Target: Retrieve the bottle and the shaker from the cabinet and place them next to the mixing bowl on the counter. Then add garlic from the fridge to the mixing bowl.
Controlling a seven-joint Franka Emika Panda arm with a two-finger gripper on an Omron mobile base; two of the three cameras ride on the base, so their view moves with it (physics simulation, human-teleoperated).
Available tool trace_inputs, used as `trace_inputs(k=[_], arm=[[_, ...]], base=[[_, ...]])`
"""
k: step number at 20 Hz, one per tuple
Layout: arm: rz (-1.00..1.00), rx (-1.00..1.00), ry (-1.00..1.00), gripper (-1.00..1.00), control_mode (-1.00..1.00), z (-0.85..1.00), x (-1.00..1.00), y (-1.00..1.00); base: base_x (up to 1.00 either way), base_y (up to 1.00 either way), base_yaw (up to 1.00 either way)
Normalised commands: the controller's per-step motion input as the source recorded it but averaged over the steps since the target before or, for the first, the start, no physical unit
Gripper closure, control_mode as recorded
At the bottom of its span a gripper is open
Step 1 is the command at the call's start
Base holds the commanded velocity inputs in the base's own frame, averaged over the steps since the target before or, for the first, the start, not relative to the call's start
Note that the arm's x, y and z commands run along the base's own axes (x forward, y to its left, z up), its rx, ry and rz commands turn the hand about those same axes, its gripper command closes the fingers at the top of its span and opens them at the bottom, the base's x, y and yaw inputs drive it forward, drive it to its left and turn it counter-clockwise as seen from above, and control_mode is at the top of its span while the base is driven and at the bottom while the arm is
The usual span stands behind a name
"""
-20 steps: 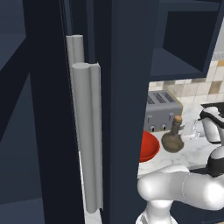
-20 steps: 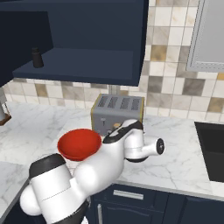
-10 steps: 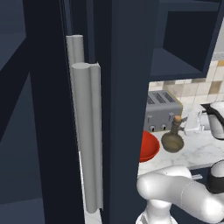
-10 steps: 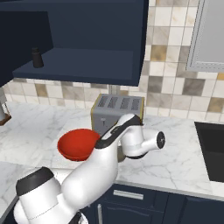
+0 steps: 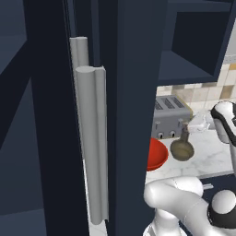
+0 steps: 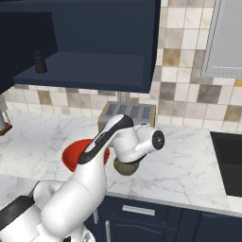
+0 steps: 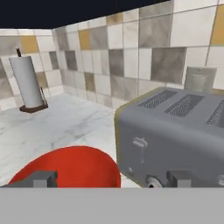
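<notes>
Black shaker (image 6: pixel 40 62) on the cabinet (image 6: pixel 90 45) shelf, red mixing bowl (image 6: pixel 72 158) on the counter (image 6: pixel 179 165) below.

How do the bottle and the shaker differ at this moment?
The bottle stands on the marble counter beside the red mixing bowl; the shaker sits on the cabinet shelf. The bottle is olive-brown with a round belly and thin neck; the shaker is a black, straight cylinder. The bottle looks taller. Both stand upright, untouched by the tool.
</notes>
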Motion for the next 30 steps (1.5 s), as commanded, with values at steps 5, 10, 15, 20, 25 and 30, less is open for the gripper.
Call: trace_inputs(k=[5, 10, 15, 20, 25, 30], arm=[[-0.4, 0.0, 0.0, -1.0, -1.0, 0.43, 0.0, 0.5], [-0.22, 0.0, 0.0, -1.0, -1.0, 0.81, 0.0, 0.39], [-0.05, 0.0, 0.0, -1.0, -1.0, 0.96, -0.13, 0.29], [0.0, 0.0, 0.06, -1.0, -1.0, 0.51, -0.39, 0.09], [0.0, -0.01, 0.19, -1.0, -1.0, 0.19, -0.58, -0.01], [0.0, -0.1, 0.25, -1.0, -1.0, 0.42, -0.48, 0.0]], base=[[0.0, 0.0, 0.0], [0.0, 0.0, 0.0], [0.0, 0.0, 0.0], [0.0, 0.0, 0.0], [0.0, 0.0, 0.0], [0.0, 0.0, 0.0]])
